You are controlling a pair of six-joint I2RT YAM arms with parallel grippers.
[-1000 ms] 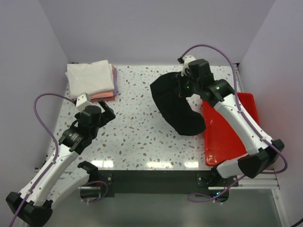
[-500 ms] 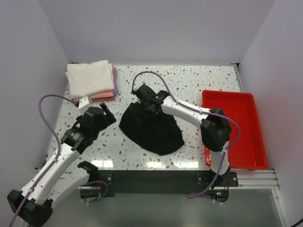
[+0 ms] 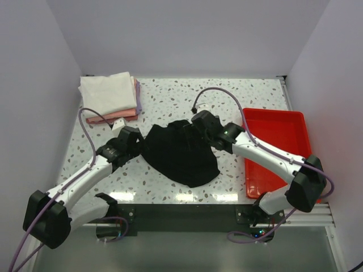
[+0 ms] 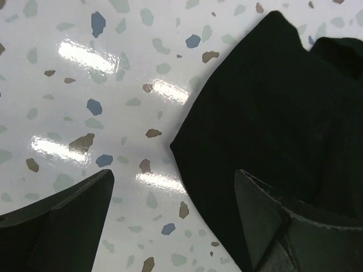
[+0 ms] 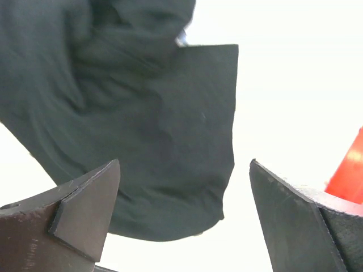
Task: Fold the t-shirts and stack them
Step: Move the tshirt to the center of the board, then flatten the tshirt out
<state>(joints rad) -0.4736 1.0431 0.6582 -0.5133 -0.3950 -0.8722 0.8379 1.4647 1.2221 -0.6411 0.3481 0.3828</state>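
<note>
The black t-shirt (image 3: 181, 154) lies crumpled in a heap at the table's middle. My left gripper (image 3: 142, 147) is low at its left edge. In the left wrist view that gripper (image 4: 173, 177) is open, one finger over bare table and the other over the black cloth (image 4: 272, 107). My right gripper (image 3: 193, 127) is at the shirt's upper right edge. It stands open (image 5: 184, 164) above the cloth (image 5: 142, 113), holding nothing. A stack of folded t-shirts (image 3: 106, 93), white on top with pink (image 3: 122, 116) and lavender beneath, sits at the back left corner.
A red plastic tray (image 3: 283, 127) lies along the table's right side, its edge (image 5: 349, 170) showing in the right wrist view. The speckled tabletop (image 3: 170, 99) ends at white walls behind and on both sides. Purple cables loop off both arms.
The right arm carried the black t-shirt from the back right to the middle, let it go and drew back to its upper right edge. The left arm reached in to the shirt's left edge.
</note>
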